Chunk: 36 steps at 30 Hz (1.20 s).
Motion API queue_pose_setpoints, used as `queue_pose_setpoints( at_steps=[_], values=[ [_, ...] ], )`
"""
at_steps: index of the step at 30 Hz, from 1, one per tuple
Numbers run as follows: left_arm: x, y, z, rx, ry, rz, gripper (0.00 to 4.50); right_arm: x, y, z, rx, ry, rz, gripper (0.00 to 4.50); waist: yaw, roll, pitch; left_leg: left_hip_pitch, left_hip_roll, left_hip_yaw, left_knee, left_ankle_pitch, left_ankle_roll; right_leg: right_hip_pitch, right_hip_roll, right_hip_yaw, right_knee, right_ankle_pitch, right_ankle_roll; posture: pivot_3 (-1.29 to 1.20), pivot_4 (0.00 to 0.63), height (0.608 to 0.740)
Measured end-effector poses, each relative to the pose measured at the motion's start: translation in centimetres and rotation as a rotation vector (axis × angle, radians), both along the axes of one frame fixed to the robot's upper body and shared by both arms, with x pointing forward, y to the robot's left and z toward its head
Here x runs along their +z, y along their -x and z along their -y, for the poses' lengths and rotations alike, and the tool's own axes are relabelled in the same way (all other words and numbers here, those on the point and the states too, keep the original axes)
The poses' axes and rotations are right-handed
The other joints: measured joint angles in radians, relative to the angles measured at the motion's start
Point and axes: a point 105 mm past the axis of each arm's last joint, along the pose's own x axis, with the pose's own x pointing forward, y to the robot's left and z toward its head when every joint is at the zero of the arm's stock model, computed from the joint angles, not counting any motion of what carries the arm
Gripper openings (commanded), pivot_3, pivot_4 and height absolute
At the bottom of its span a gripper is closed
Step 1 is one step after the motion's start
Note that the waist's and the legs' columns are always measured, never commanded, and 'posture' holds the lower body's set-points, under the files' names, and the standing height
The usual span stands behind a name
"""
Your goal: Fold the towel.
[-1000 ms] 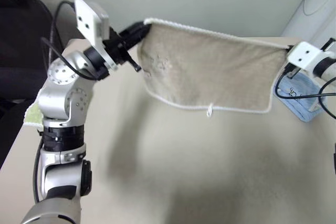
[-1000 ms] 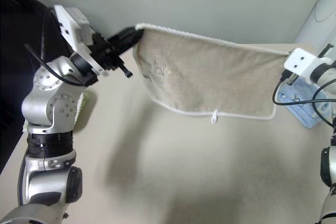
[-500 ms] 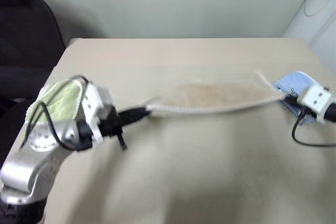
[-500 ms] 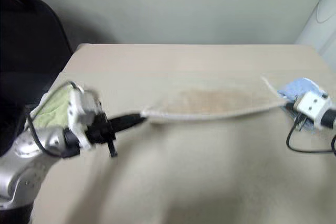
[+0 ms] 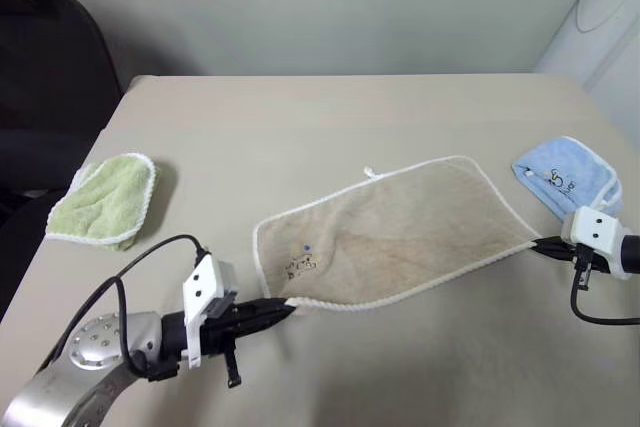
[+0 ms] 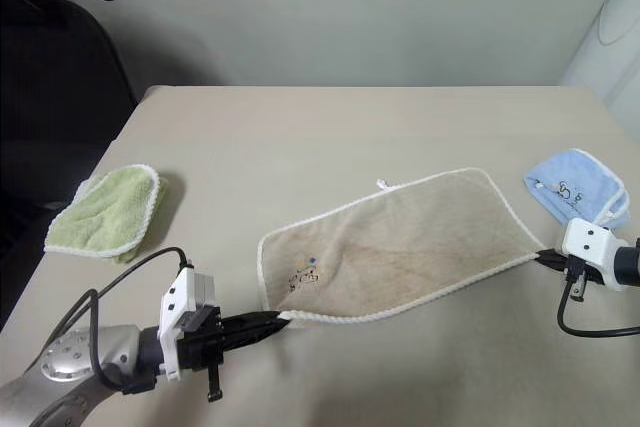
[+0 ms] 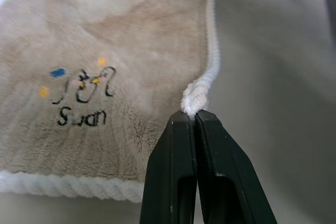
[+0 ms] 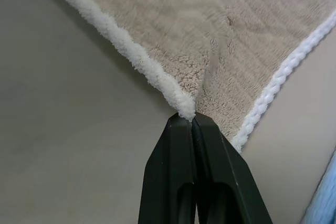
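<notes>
Both jaws clamped on towel [image 5: 400,227] corners, arms low over table [image 5: 300,117].

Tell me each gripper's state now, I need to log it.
Left gripper: shut on the beige towel's near corner.
Right gripper: shut on its other near corner.

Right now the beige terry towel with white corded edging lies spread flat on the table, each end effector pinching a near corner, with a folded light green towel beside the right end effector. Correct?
Not quite. Beside the right end effector lies the light blue towel; the light green towel is on the left, as the right eye view shows. The beige terry towel does lie flat, the left end effector pinching its other near corner.
</notes>
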Motion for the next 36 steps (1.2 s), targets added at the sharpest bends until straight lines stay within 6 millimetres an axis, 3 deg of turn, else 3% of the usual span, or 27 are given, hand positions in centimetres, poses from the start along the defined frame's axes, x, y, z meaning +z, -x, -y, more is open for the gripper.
queue_pose_setpoints(
  at_steps=[6,17,24,34,36],
  values=[
    [0.6,-0.2,-0.2,0.037,0.041,0.011,0.03,1.0,-1.2,-0.2,0.016,0.047,0.045,0.00,-0.001,0.000,0.000,0.004,0.000,0.000,0.001,-0.002,0.004,0.004,0.000,0.000,0.001,0.000,0.000,0.00,0.150,0.740],
    [2.6,-7.6,-4.0,0.408,0.171,0.155,0.03,4.4,-10.3,-3.1,-0.046,0.112,0.415,0.00,-0.006,0.003,-0.001,0.007,0.000,0.000,-0.001,0.001,-0.001,0.004,-0.001,0.000,0.001,0.000,0.000,0.00,0.150,0.740],
    [0.6,-10.3,-6.2,0.573,0.088,0.156,0.03,4.2,-14.7,-6.6,-0.097,0.158,0.535,0.00,-0.008,0.003,-0.001,0.006,0.001,0.000,-0.002,0.001,-0.001,0.002,-0.001,-0.001,0.001,0.000,0.000,0.00,0.150,0.740],
    [-1.3,-11.2,-5.6,0.539,-0.032,0.177,0.03,2.7,-16.3,-7.5,-0.144,0.276,0.569,0.00,-0.006,0.004,-0.001,-0.002,0.001,-0.001,-0.002,0.003,-0.004,-0.005,-0.002,-0.002,0.002,0.001,-0.002,0.00,0.150,0.740],
    [-1.7,-11.0,-5.5,0.525,-0.058,0.180,0.52,2.4,-16.2,-7.4,-0.149,0.277,0.558,0.66,-0.006,0.004,-0.001,-0.003,0.001,-0.001,-0.002,0.003,-0.004,-0.006,-0.002,-0.002,0.002,0.001,-0.002,0.00,0.150,0.740]
  ],
)
